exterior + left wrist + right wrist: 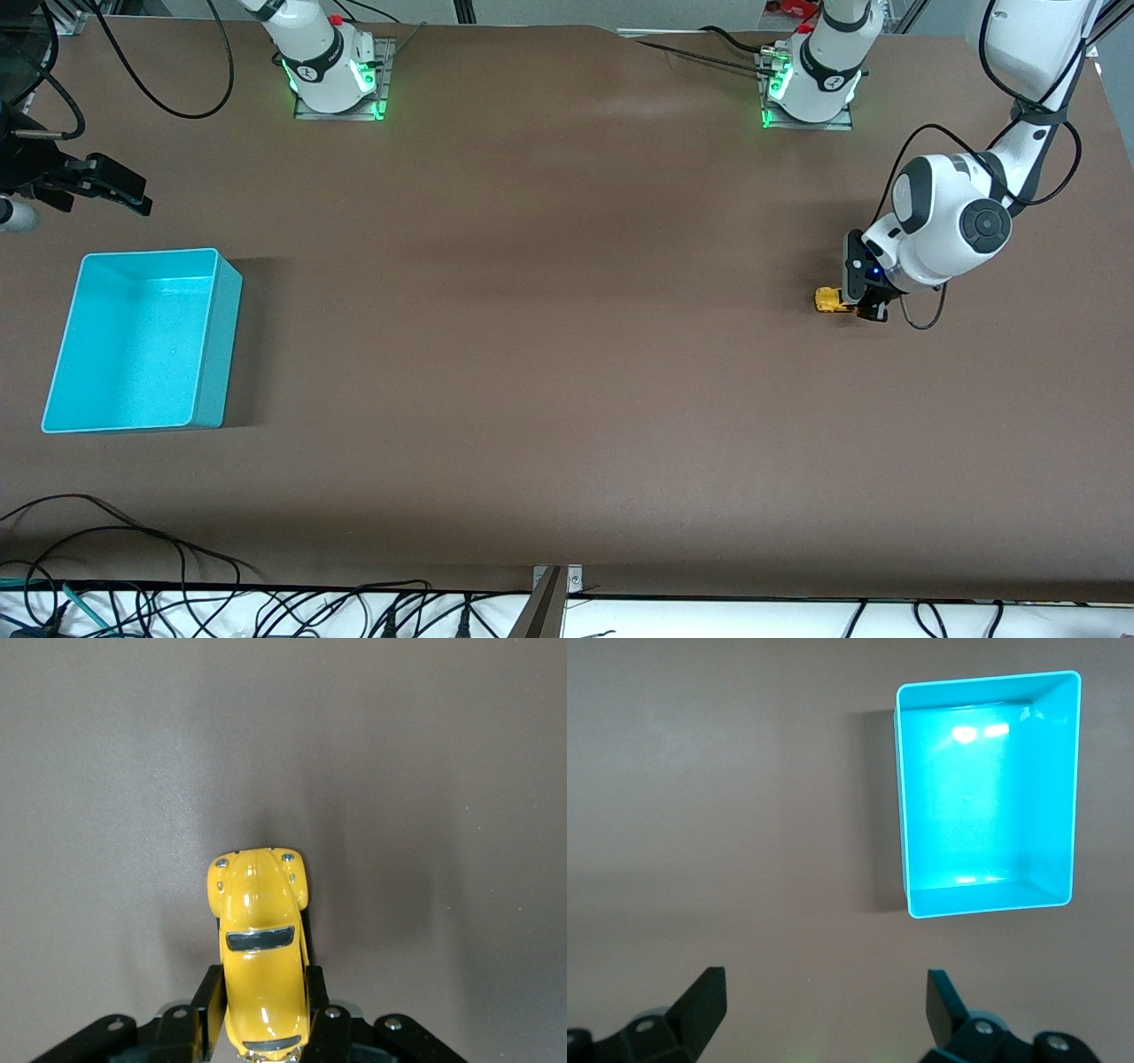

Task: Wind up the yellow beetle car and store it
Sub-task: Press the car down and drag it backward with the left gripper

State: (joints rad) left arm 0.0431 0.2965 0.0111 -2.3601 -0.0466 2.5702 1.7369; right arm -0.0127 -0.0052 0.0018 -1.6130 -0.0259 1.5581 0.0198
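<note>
The yellow beetle car (829,300) sits on the brown table toward the left arm's end. My left gripper (858,305) is down at the table, and its two black fingers press on the sides of the car's rear half. In the left wrist view the car (260,904) points away from the gripper (263,992), and its front half sticks out past the fingers (205,997). My right gripper (131,197) is open and empty, held in the air by the turquoise bin. Its fingers (704,997) are wide apart in the right wrist view.
The empty turquoise bin (229,292) stands toward the right arm's end of the table and also shows in the right wrist view (902,815). Cables lie along the table's edge nearest the front camera (133,549).
</note>
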